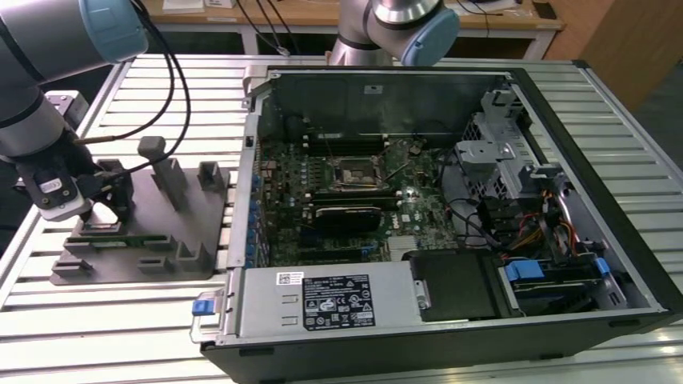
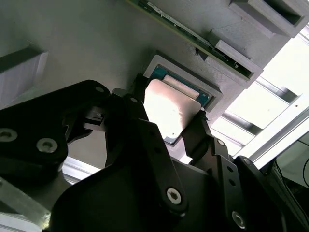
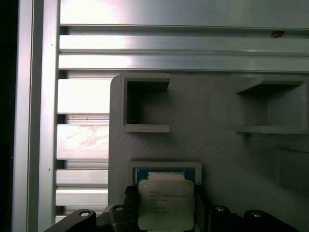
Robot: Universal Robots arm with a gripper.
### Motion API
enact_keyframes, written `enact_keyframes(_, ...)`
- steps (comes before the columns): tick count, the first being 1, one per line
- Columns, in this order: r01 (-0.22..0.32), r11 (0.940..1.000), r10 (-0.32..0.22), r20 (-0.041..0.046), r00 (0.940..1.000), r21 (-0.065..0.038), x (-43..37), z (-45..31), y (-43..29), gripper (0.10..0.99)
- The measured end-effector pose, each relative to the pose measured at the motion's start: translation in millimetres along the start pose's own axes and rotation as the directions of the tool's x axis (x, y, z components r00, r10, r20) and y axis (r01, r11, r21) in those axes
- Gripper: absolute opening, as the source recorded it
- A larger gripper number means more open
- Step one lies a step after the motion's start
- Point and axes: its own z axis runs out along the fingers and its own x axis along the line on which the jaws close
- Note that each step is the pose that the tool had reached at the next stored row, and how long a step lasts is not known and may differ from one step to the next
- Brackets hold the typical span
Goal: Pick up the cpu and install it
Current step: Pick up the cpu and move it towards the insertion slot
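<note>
One cpu (image 3: 165,203), lid upward, clamped by end effector (image 2: 170,108).

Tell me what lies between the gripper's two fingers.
The cpu, its opposite edges against the fingers, over the grey tray's pocket; both wrist views show it.

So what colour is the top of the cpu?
The cpu has a shiny silver-grey top with faint dark print. It shows best in the first wrist view.

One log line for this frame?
phase: pick | end effector: shut on cpu | cpu: at pocket of fixture tray | install: not done
</note>
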Motion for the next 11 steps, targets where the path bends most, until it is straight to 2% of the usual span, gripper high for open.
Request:
enact_keyframes(9, 0.000, 1.0000, 0.000, 0.0000, 1.0000, 0.000, 0.0, 0.0, 0.0, 0.553)
enact_keyframes(10, 0.000, 1.0000, 0.000, 0.0000, 1.0000, 0.000, 0.0, 0.0, 0.0, 0.616)
enact_keyframes(11, 0.000, 1.0000, 0.000, 0.0000, 1.0000, 0.000, 0.0, 0.0, 0.0, 0.616)
